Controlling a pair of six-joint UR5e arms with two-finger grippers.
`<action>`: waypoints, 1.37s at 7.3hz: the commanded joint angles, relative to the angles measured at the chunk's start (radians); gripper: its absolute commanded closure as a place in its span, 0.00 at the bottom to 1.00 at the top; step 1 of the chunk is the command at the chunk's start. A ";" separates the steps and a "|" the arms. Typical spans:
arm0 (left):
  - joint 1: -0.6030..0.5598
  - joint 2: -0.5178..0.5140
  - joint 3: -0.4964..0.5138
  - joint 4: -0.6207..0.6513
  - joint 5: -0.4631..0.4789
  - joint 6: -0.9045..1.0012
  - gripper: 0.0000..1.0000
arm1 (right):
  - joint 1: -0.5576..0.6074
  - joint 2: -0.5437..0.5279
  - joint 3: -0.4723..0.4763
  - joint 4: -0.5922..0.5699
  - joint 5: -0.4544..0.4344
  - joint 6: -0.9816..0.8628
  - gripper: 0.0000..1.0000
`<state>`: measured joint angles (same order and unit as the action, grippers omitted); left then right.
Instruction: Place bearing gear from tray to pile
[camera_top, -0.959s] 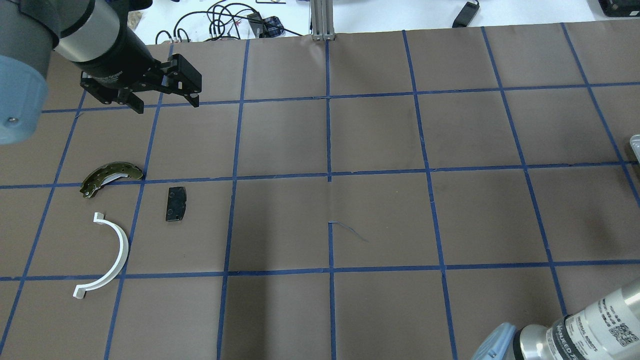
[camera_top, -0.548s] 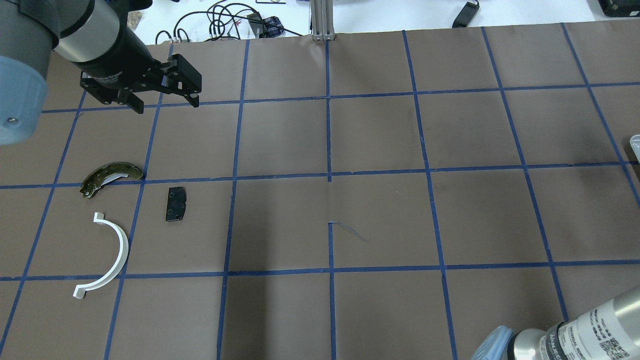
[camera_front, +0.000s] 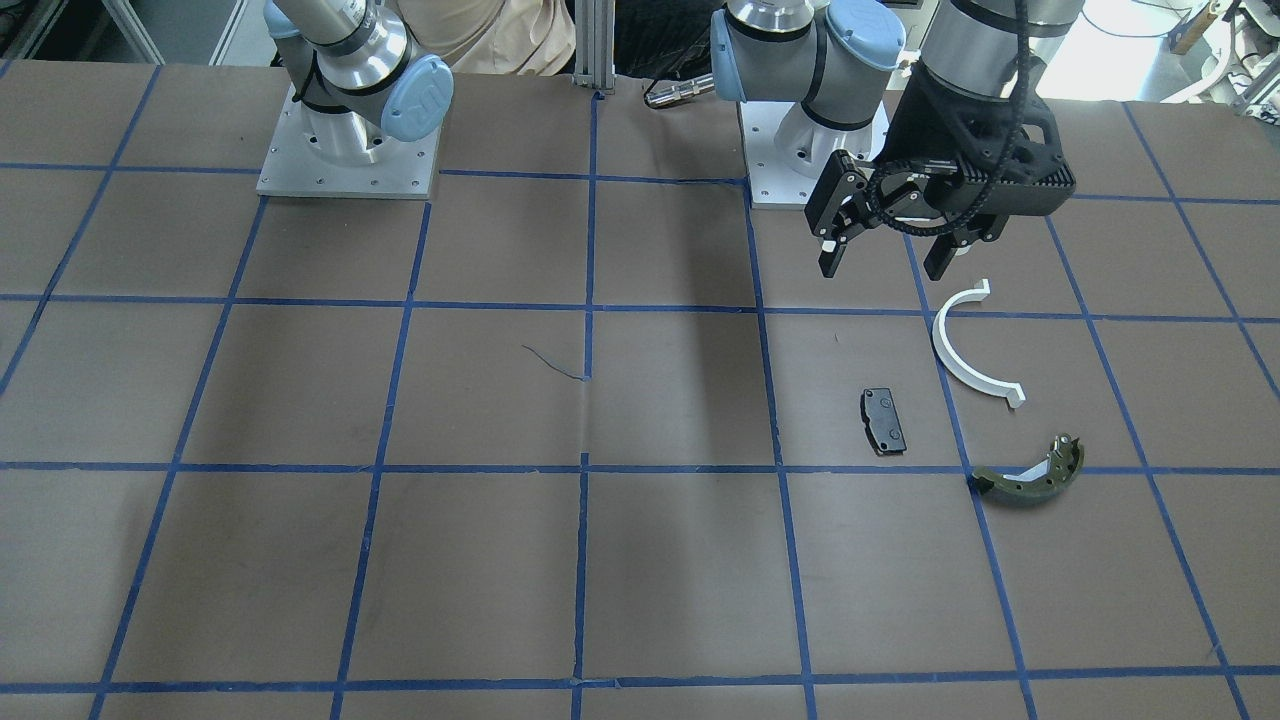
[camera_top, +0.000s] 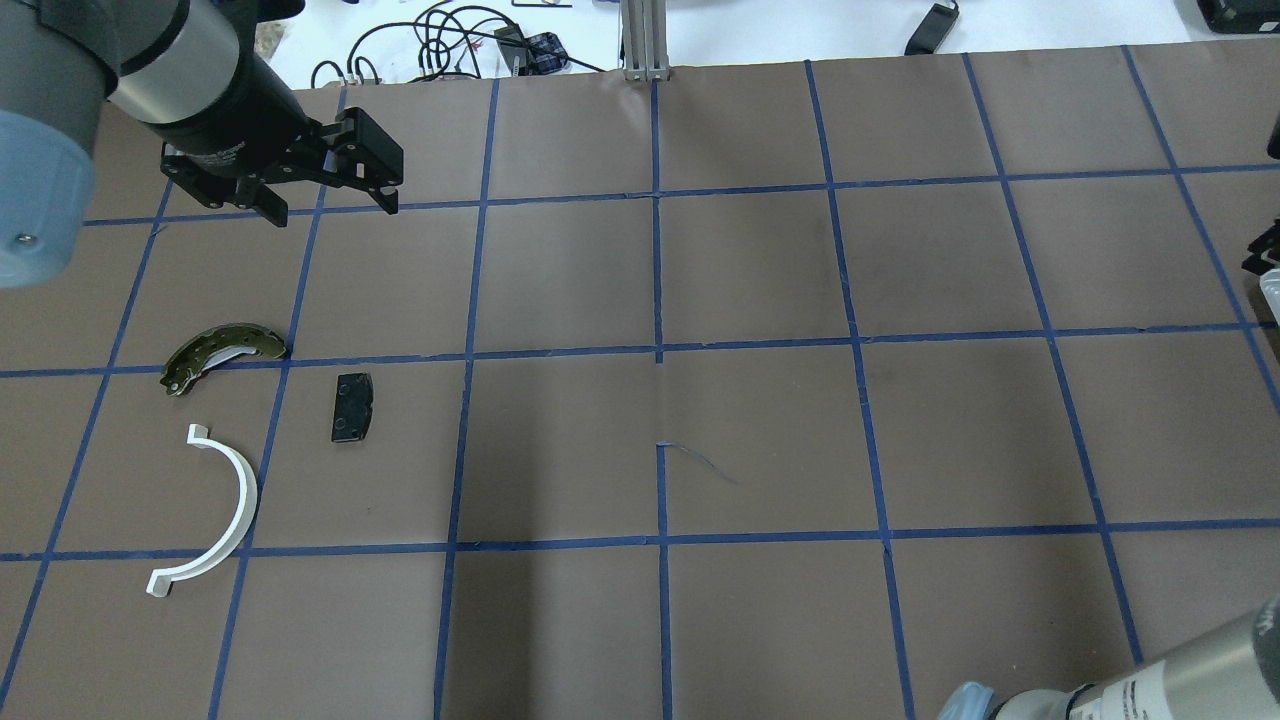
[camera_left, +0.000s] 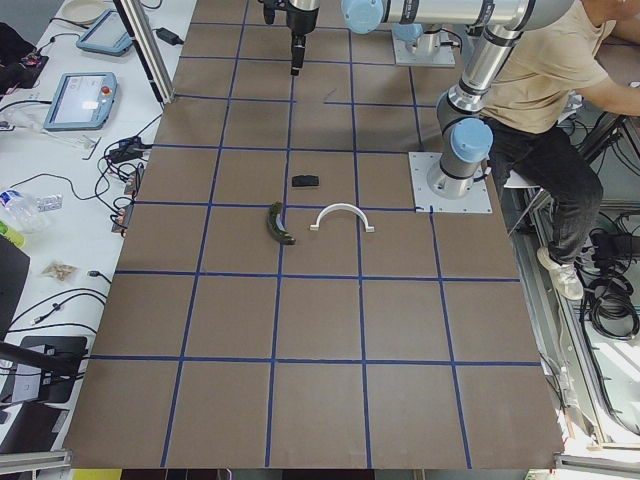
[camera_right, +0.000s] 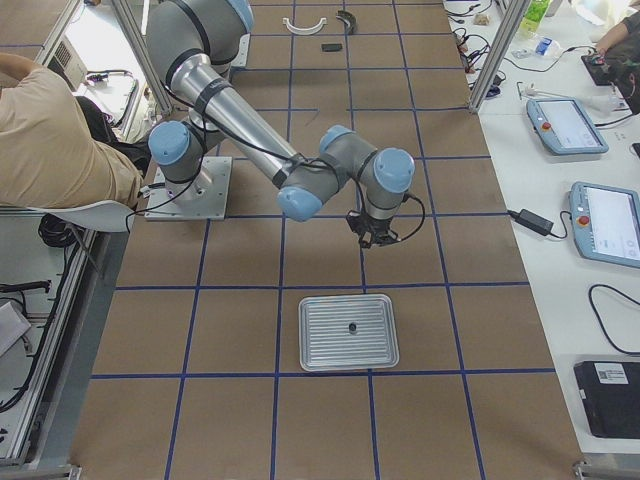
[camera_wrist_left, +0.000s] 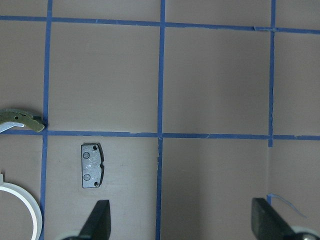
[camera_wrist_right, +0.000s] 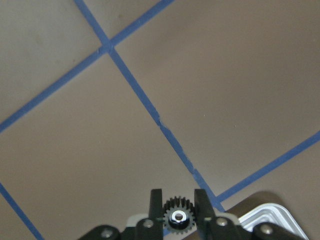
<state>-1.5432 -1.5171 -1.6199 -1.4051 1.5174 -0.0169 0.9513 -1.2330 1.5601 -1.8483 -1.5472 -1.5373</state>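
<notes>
Evidently the right gripper (camera_wrist_right: 178, 206) is clamped on the bearing gear (camera_wrist_right: 177, 218), pinching it by its toothed rim between both fingers, near a corner of the metal tray (camera_wrist_right: 272, 220). The pile lies well apart on the robot's left side: white half-ring (camera_top: 236, 498), black pad (camera_top: 351, 407) and olive brake shoe (camera_top: 215, 350). The left gripper (camera_top: 332, 208) hangs above that area with jaws spread and empty. The carry likely wants a firm, level hold, enough height to cross the table, and a path clear of the left arm. Lowering the gear close beside the black pad before release should stop it rolling.
</notes>
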 joint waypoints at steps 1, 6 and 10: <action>0.000 0.002 0.000 -0.002 0.001 0.000 0.00 | 0.142 -0.028 0.008 0.015 0.047 0.316 1.00; 0.000 0.002 0.000 -0.005 0.001 0.000 0.00 | 0.563 -0.095 0.081 -0.047 0.053 1.097 1.00; -0.001 0.002 0.000 -0.005 0.001 0.000 0.00 | 0.817 -0.007 0.093 -0.211 0.048 1.518 1.00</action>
<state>-1.5446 -1.5156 -1.6199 -1.4097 1.5186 -0.0169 1.6996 -1.2710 1.6483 -2.0027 -1.4974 -0.1374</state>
